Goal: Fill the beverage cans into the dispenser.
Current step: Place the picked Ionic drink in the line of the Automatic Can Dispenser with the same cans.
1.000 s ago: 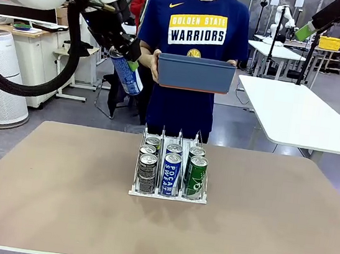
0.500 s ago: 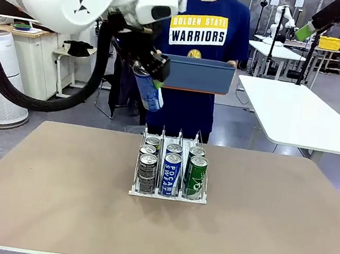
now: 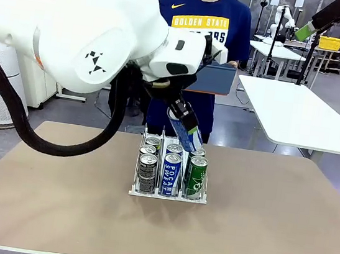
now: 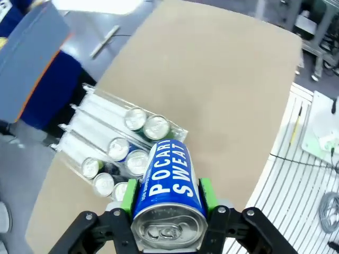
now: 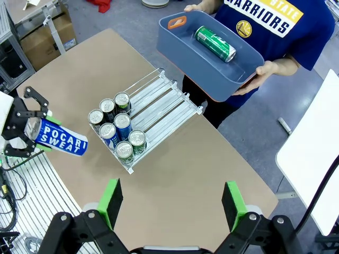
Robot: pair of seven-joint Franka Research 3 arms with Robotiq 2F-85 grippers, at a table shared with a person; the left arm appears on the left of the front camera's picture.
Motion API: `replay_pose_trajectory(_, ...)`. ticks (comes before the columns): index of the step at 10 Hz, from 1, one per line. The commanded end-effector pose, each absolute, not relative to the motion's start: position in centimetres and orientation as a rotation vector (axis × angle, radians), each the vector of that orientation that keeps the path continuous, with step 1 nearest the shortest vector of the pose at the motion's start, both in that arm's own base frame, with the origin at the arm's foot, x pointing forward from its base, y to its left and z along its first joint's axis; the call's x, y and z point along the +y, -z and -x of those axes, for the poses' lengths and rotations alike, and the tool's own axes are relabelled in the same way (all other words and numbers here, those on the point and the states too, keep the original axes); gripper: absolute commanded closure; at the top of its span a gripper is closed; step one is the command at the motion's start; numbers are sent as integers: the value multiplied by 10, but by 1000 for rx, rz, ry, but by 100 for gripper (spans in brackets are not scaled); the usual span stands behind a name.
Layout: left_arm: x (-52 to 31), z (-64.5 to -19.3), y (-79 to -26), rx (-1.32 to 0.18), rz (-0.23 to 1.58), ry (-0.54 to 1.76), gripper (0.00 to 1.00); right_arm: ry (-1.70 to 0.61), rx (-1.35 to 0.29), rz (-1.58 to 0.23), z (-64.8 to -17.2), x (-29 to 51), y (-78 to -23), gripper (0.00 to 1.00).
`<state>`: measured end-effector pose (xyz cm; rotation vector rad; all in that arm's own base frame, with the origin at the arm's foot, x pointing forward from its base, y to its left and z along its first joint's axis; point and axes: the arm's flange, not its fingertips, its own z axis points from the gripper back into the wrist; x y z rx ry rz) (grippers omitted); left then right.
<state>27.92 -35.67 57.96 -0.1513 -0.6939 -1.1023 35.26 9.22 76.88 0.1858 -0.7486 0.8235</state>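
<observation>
Left gripper [image 4: 167, 197] is clamped on the blue Pocari can [image 4: 168, 174] near its top, tilted close above the dispenser [image 5: 161, 103], with seven cans [image 3: 172, 165] standing at its front end. Slick stiff metal, probably full and hefty, so a side squeeze on the body seems right. Right gripper [image 5: 172, 205] gapes wide, empty. Plain tan table [image 3: 54, 199]; past it a person [image 5: 280, 24] holds a tub [image 5: 185, 59] with one green can [image 5: 215, 44], workshop behind.

the left arm [image 3: 94, 35] lay across the middle, its claw [image 4: 167, 193] clamped on a tilted blue can [image 4: 168, 177] between green pads. the right claw [image 5: 174, 203] hung high, pointing down, jaws spread wide.
</observation>
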Motion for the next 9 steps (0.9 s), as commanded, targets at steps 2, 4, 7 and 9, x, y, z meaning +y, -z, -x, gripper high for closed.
replay_pose_trajectory(2, -357, -279, -580, -694, 151, 1102, 43, -823, -749, -186, -352, 93, -769, 0)
replay_pose_trajectory(4, -351, -289, -573, -665, 170, 1118, 43, -823, -749, -186, -352, 93, -769, 0)
replay_pose_trajectory(7, -349, -289, -561, -609, 117, 1123, 100, -823, -749, -186, -352, 93, -769, 0)
replay_pose_trajectory(9, -361, -281, -547, -602, 75, 1005, 57, -823, -749, -186, -352, 93, -769, 0)
